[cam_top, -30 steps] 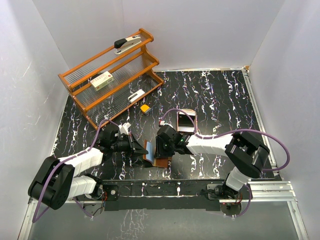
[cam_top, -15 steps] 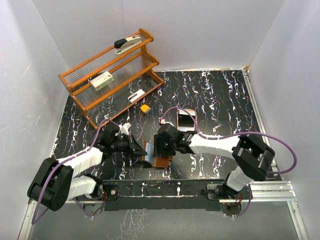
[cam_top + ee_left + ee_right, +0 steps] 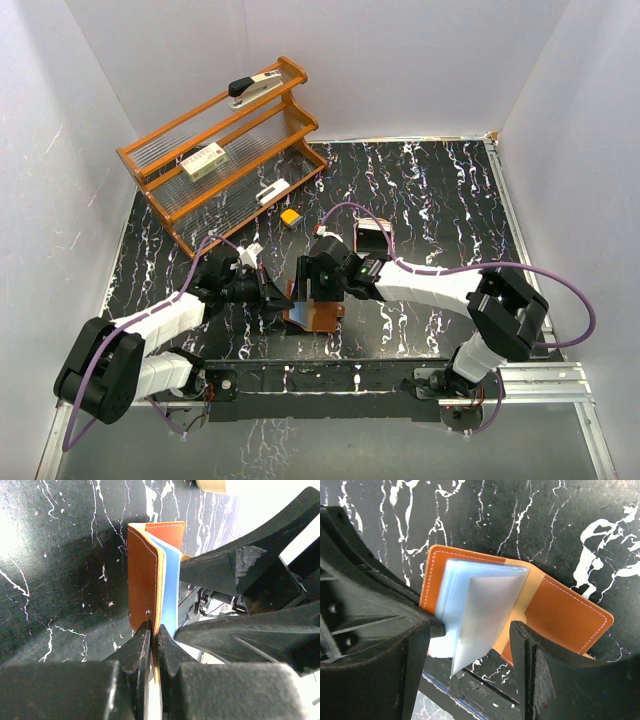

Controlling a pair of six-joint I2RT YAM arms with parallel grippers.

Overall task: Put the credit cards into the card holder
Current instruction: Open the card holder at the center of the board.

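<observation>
The card holder (image 3: 318, 313), a reddish-brown leather wallet, lies open near the table's front middle. My left gripper (image 3: 273, 295) is shut on its left flap (image 3: 144, 580) and holds that flap upright; the fingertips (image 3: 154, 630) pinch the leather edge. Pale blue-grey sheets (image 3: 480, 607) stand up from the fold; I cannot tell cards from pockets. My right gripper (image 3: 470, 670) is open and straddles those sheets from above without touching them. It is right over the wallet in the top view (image 3: 305, 287). A flat shiny rectangle with a reddish edge (image 3: 375, 238) lies behind the right arm.
A wooden three-tier rack (image 3: 220, 150) stands at the back left with a stapler (image 3: 255, 87) and small boxes on it. A small yellow-orange block (image 3: 291, 216) lies in front of the rack. White walls enclose the black marbled table (image 3: 450, 200).
My right gripper has moved left and a little back, over the wallet's raised sheets. The left gripper has kept its hold on the flap, which stands about as it did before.
</observation>
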